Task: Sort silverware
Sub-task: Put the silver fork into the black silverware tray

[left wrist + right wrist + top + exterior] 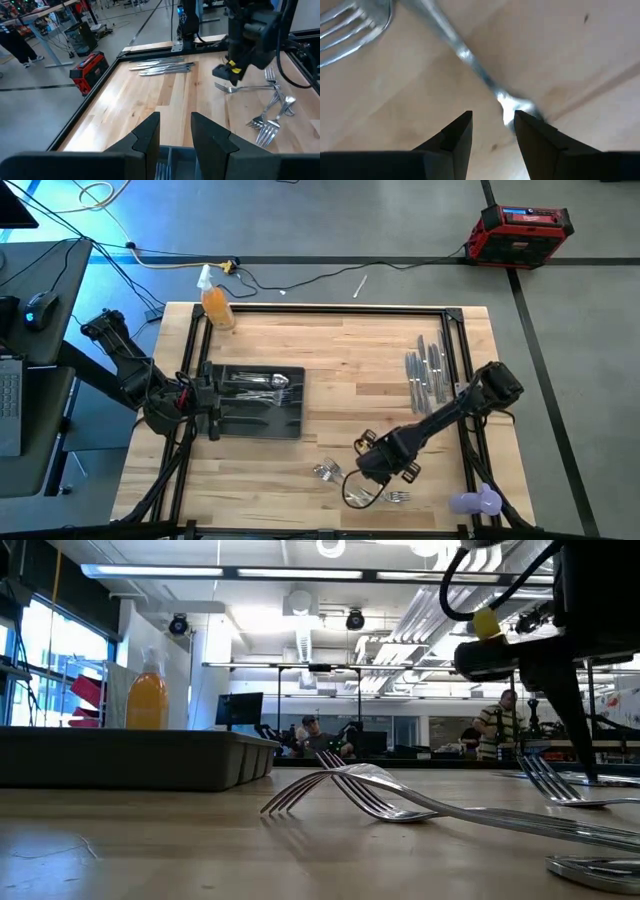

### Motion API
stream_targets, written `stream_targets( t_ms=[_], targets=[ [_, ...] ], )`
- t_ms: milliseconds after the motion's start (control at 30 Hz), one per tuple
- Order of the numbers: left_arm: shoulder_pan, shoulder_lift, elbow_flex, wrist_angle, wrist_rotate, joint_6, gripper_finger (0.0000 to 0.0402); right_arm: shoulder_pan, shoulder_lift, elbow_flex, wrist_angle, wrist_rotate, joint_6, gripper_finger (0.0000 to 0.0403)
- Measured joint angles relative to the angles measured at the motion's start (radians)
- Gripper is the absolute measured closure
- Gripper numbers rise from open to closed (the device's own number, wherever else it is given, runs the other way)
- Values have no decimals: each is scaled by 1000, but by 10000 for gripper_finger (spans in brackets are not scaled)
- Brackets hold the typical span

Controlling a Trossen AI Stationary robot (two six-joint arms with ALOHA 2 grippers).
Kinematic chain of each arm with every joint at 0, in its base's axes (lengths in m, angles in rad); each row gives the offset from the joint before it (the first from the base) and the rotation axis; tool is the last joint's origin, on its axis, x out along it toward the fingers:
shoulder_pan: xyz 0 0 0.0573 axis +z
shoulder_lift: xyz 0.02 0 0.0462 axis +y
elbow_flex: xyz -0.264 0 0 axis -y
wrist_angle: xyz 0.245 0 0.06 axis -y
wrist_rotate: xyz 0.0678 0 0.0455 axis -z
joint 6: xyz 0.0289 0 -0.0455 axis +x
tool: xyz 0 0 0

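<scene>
Several forks (328, 472) lie loose near the table's near edge, some crossing each other (270, 115). A row of knives (425, 375) lies by the right edge. More silverware (262, 383) sits in the dark grey tray (290, 425). My right gripper (375, 463) points down over one fork (470, 57) and is open (492, 120), with that fork's head just off one fingertip. My left gripper (212, 405) is open (175, 131) and hovers level over the tray's left end. My right gripper comes from above, pointing down at the table. The fork's head lies flat on the wood right at the tip of one finger (535, 132). Whether that finger touches it, I cannot tell.
An orange bottle (215, 305) stands at the far left corner. A purple object (478, 502) lies at the near right corner. A black frame (330, 308) runs along the table's edges. Bare wood (350, 360) lies between the tray and the knives.
</scene>
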Motion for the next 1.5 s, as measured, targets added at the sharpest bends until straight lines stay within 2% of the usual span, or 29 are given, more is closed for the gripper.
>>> stream_targets(
  t_ms=[167,300,433,600,767,900,1033,1167,1333,1500],
  targets=[
    [0,2,0,-2,4,-6,312,20,0,-56,87,13,-172,270],
    [0,3,0,-3,6,-6,312,23,-6,-105,157,13,-174,274],
    [0,2,0,-4,6,-6,312,15,-8,-138,210,-2,-109,306],
    [0,2,0,-4,7,-9,312,-17,-4,-130,226,-22,73,389],
    [0,7,0,-3,7,-9,312,-55,-8,-96,194,-59,266,398],
    [0,25,0,-3,8,-9,312,-86,-72,-89,205,31,391,401],
    [11,70,0,14,3,-8,312,-125,-154,-86,209,166,527,401],
    [65,154,0,56,10,2,312,-188,-181,-17,237,261,576,402],
    [161,299,0,255,173,243,299,-264,-155,93,236,257,514,402],
    [226,427,0,453,330,446,259,-339,-154,135,234,206,513,403]
  ],
)
